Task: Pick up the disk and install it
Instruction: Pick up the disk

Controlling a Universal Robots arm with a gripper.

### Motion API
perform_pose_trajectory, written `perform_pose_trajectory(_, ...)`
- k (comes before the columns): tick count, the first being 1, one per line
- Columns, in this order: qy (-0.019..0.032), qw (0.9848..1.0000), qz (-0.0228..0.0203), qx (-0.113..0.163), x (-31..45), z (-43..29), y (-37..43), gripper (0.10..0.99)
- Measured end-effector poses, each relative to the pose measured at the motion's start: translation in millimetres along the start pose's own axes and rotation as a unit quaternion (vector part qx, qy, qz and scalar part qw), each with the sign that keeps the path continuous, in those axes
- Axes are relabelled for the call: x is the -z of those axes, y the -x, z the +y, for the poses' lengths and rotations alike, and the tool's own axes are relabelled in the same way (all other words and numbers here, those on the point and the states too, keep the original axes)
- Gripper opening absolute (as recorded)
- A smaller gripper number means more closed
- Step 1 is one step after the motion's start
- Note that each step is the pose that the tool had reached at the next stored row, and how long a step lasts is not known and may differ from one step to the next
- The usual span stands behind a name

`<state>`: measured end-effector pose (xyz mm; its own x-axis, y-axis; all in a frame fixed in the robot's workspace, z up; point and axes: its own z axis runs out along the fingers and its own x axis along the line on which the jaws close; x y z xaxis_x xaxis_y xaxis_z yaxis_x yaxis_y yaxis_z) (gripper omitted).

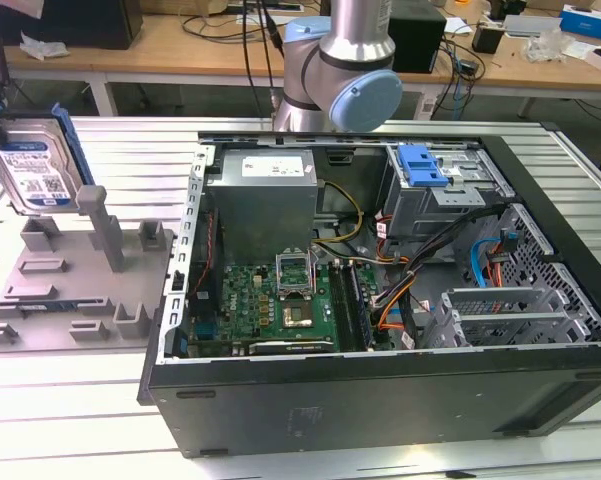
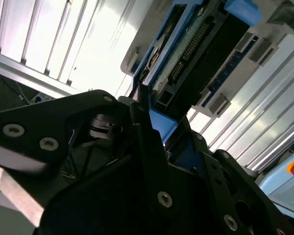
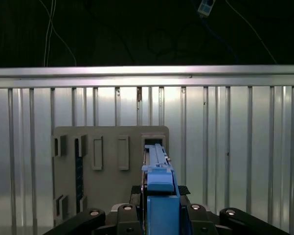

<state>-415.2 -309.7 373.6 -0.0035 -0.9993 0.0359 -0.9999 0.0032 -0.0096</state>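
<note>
A flat rectangular silver metal disk (image 1: 35, 165) with a white-and-blue label and a bright blue plastic bracket was seen at the upper left of the exterior view. It was held on edge with its label turned toward the camera. It was placed over a grey plastic fixture plate with posts and slots (image 1: 70, 270), which lay on the ribbed aluminium surface (image 1: 80, 400). Whether the disk's lower edge was clear of the plate could not be told.

In the first wrist view, the black gripper (image 3: 160, 190) was seen closed narrowly on the blue bracket, one finger at each side, with the disk (image 3: 156, 156) extending away from it toward the plate (image 3: 107, 186). The disk's connector edge (image 2: 195, 44) was shown in the second wrist view.

An open black computer case (image 1: 380, 400) occupied the centre and the exterior view's right, with the silver and blue robot arm (image 1: 345, 70) behind it.
</note>
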Motion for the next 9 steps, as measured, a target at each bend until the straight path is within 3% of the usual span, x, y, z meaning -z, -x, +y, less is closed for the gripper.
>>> perform_pose_trajectory(7,0.0001,1.0,-0.0007,0.0,25.2,-0.9,-0.9,0.365)
perform_pose_trajectory(9,0.0,1.0,-0.0009,0.0,38.7,-1.5,-1.4,0.365)
